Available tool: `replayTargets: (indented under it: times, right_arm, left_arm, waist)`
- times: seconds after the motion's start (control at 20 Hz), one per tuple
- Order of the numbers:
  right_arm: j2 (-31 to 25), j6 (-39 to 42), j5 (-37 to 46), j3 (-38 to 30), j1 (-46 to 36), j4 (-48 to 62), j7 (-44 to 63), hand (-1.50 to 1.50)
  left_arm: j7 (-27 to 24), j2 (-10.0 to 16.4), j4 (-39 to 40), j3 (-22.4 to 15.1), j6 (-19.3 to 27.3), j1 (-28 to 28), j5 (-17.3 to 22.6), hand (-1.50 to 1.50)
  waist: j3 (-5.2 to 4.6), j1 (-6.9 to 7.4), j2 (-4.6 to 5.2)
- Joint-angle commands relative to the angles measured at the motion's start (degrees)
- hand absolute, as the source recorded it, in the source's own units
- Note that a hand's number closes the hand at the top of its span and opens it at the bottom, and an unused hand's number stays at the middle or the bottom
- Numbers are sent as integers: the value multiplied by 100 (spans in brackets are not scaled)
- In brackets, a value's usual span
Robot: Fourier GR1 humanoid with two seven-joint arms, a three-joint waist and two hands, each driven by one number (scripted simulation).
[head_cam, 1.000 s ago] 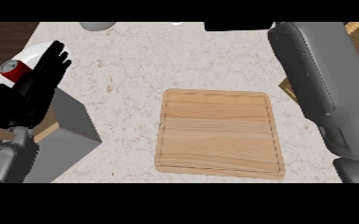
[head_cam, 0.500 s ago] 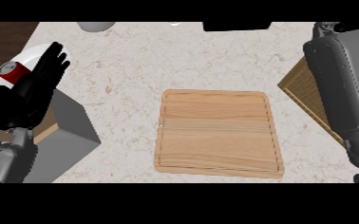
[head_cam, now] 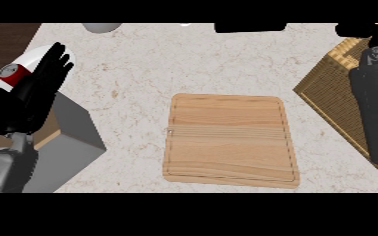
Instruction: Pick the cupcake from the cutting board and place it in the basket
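Placing stage: cutting board [head_cam: 231,139] lies bare, cupcake unseen, presumably with right hand [head_cam: 359,30] (grasp indiscernible) over basket [head_cam: 328,92] at 3 o'clock, needing lowering and release; left hand [head_cam: 37,92] rests open-fingered at 9 o'clock.

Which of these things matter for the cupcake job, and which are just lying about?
Job: wooden cutting board, nothing on it; woven basket at the right; right hand by its far corner. No cupcake shows.
Lying about: red-and-white object, grey block, grey round thing, black thing at the top; left hand, resting open at the left.
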Motion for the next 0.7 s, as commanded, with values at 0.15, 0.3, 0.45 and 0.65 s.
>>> replayTargets:
  times: [0.15, 0.3, 0.45, 0.65]
  right_arm:
    - [-50, -650, -84, -666, 628, 101, 105, -150]
    - [-2, -562, -190, -576, 787, -200, -142, -150]
    - [-163, -646, -547, -681, 732, -163, -614, -150]
    - [-102, -1042, -597, -794, 760, -441, -687, -150]
  left_arm:
    - [-45, -94, 494, -53, -68, 525, -87, 0]
    - [-138, -164, 870, -45, -39, 318, -176, 0]
    - [161, -3, 521, 127, -97, 347, 6, 0]
    - [-3, -211, 617, -50, -1, 396, -187, 0]
  waist:
    - [-167, 105, 117]
    - [-173, 12, 120]
    - [-165, 135, 112]
    - [-169, 100, 111]
